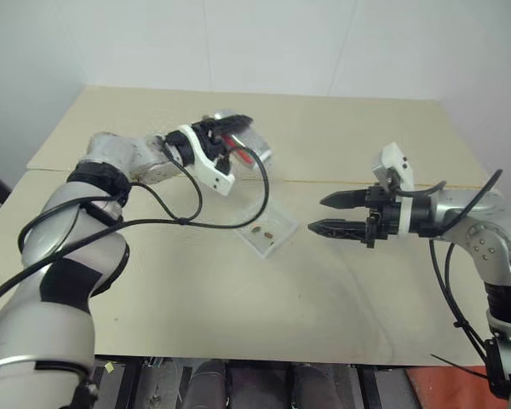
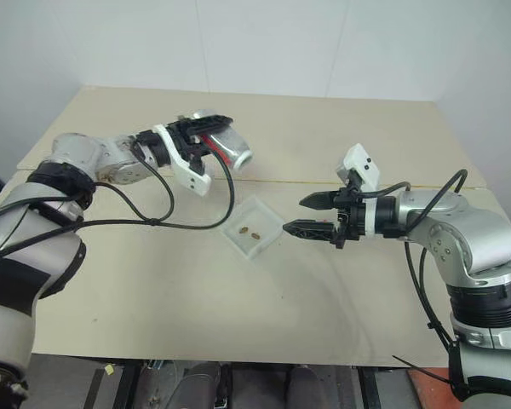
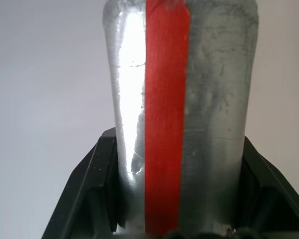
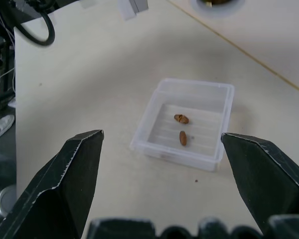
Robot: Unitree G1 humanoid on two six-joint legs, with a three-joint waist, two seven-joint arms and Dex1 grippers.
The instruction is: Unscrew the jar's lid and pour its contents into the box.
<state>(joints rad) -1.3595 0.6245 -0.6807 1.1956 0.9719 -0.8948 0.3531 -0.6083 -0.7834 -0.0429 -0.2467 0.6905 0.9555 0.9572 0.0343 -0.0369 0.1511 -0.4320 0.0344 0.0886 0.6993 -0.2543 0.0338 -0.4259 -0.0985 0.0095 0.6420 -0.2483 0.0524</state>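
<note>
Two beans: two tiny brown bean-like pieces [image 4: 181, 129] are lying inside the small shallow square box of clear translucent plastic [image 2: 272, 220], so the pour looks done or nearly done.
Box: it is sitting on the beige table [image 2: 341, 128], between the two grippers.
Jar: the small clear silvery cylinder with a red stripe down its side [image 2: 225, 146] is being held on its side above the table, mouth facing toward the box side, beyond and left of the box rather than over it.
Left gripper: the left gripper [image 1: 230, 136] is clamping about half closed around the jar, black fingers [image 3: 94, 189] pressing both flanks.
Right gripper: the right gripper [image 2: 311, 213] is hovering just right of the box with jaws spread wide, holding nothing.
Lid: I cannot tell where it is.
Doing it well: judging from this, checking that the jar is empty matters most; any further tipping should bring the mouth directly over the box, slowly.
</note>
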